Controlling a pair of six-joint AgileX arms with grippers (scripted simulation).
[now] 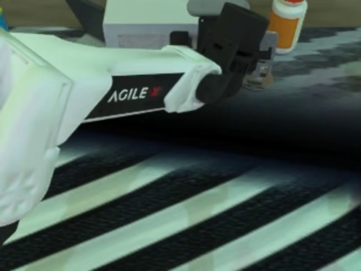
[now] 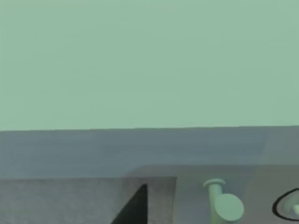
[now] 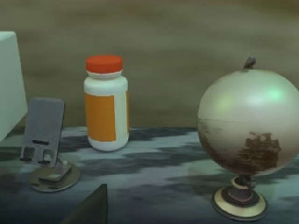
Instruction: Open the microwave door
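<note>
1. Closest to the top camera is the left arm (image 1: 84, 96), a big white shape sweeping from the left edge toward the upper middle of the frame, with its black left gripper (image 1: 240, 53) parked right up against the microwave (image 1: 149, 25).
2. Can't tell if that gripper is spread or pinched on anything; its wrist view only shows the microwave door (image 2: 70, 200) mesh window at lower left, a dark wedge over it, and a knob (image 2: 224, 203) at lower right.
3. So the microwave sits at the top middle of the top view, door seemingly shut, with the orange bottle (image 1: 286, 22) just to its right.
4. For the pull, I'd grip the door edge on the knob-panel side and swing along the hinge arc, not straight back, or the light box may slide.
5. Right gripper shows only a dark fingertip; its camera sees the bottle, a phone stand (image 3: 44, 144) and a globe (image 3: 247, 126).
</note>
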